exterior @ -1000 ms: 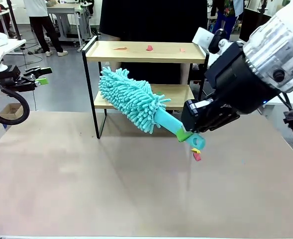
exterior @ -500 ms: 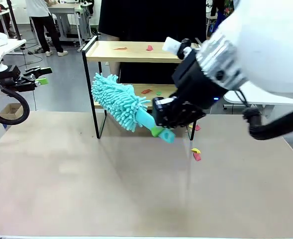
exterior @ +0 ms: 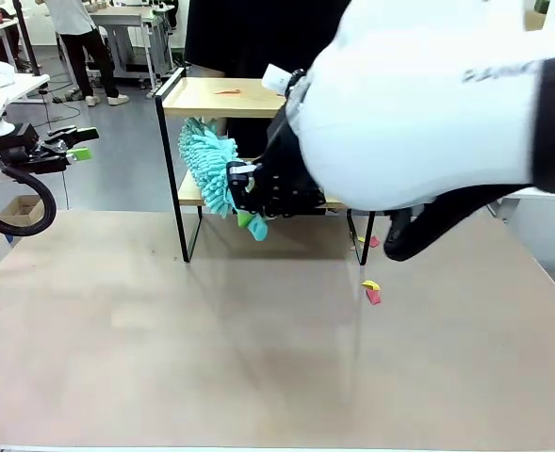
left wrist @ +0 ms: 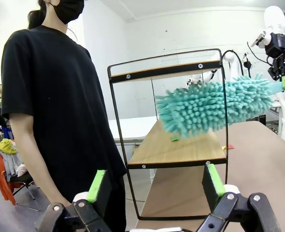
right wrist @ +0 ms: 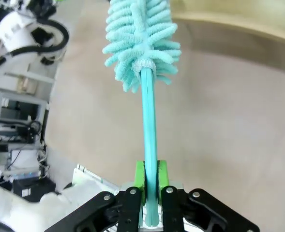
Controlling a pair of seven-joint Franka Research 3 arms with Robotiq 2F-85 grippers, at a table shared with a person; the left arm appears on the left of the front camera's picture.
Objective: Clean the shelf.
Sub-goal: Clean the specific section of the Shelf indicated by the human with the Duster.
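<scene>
Right now my right pincer (right wrist: 151,180) is clenched on the flat handle (right wrist: 148,130) of a teal chenille duster (exterior: 206,165), both green pads pressed against its sides near the butt end. My right arm reaches across the middle, so the duster's fluffy head sits at the left end of the shelf (exterior: 211,99), in the gap between its two wooden boards. From my left wrist, the head (left wrist: 210,106) lies roughly level above the lower board (left wrist: 181,145), with a green scrap (left wrist: 175,138) on the wood beneath it; whether the fibres touch the board I cannot tell.

The shelf stands at the far edge of the tabletop (exterior: 117,339), about midway along it, and a person (left wrist: 55,106) in a black shirt stands just behind it. An orange scrap (exterior: 228,91) lies on the top board. Red and yellow scraps (exterior: 371,291) lie on the tabletop in front of the shelf's right legs.

My left pincer (left wrist: 156,182) hangs beyond the tabletop's left edge, released, fingers wide apart and gripping nothing.
</scene>
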